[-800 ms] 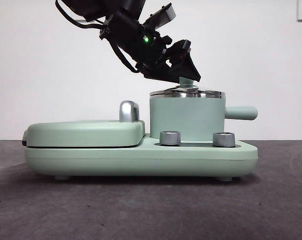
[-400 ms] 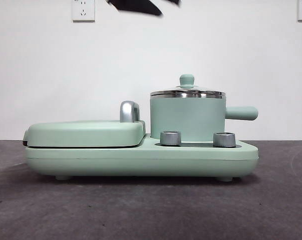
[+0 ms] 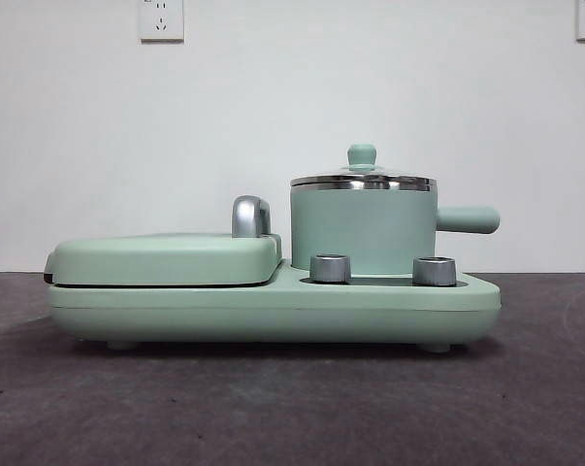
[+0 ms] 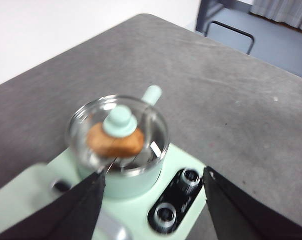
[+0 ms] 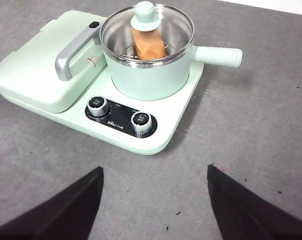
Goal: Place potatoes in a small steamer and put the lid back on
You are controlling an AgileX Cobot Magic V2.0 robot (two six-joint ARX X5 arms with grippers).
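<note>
The small steamer [image 3: 363, 228] stands on the right of the mint-green cooker base [image 3: 273, 306], side handle pointing right. The glass lid [image 3: 363, 182] sits on its steel rim, green knob [image 3: 362, 155] on top. The potato [image 5: 149, 47] lies inside, seen through the lid in the right wrist view and in the left wrist view [image 4: 115, 142]. My left gripper [image 4: 152, 173] is open and empty, high above the pot [image 4: 118, 170]. My right gripper [image 5: 155, 169] is open and empty, back from the cooker over the table. Neither gripper shows in the front view.
The flat griddle cover [image 3: 166, 257] with a chrome handle [image 3: 250, 216] fills the cooker's left half. Two steel dials [image 3: 330, 268] sit on its front. A dark chair frame [image 4: 226, 30] stands beyond the table's edge. Grey tabletop [image 5: 251, 150] surrounds the cooker.
An arm whose gripper was at the lid's knob let go, rose and left the front view. The lid stays on the pot.
</note>
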